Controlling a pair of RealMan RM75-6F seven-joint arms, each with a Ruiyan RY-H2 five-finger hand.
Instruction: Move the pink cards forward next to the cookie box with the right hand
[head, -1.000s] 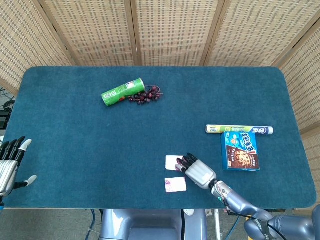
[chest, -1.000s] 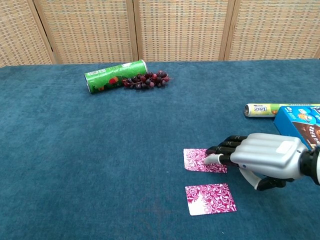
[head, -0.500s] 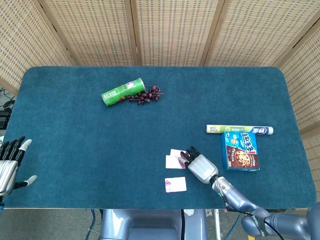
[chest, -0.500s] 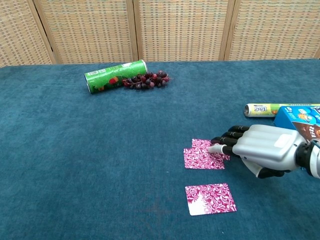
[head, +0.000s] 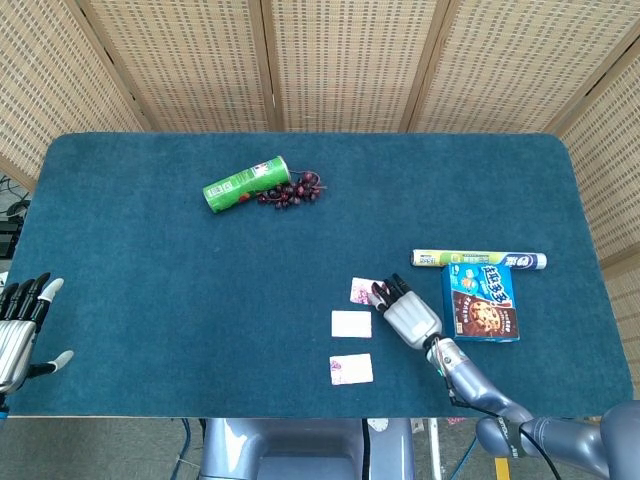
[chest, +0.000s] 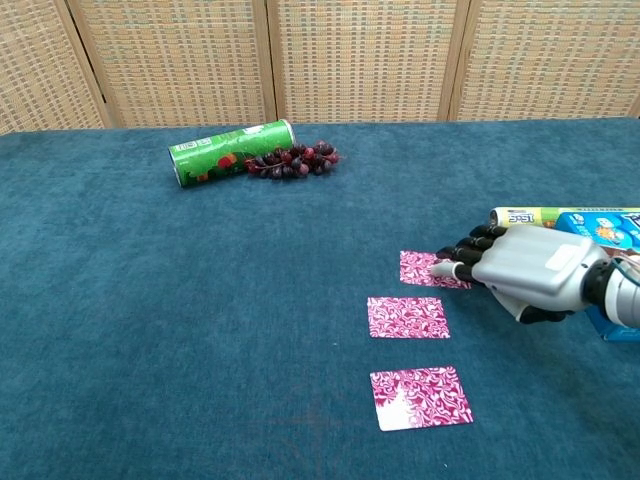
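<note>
The right hand (chest: 535, 280) is pressing flat, fingers extended, on one pink card (chest: 425, 268); it should be keeping light downward pressure while sliding forward.

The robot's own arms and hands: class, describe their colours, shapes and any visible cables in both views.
The right hand has a pale silver-grey shell and black fingers, on a grey jointed arm with thin cables near the wrist. The left hand, at the frame edge, shows dark fingers with pale tips on a silver body.
</note>
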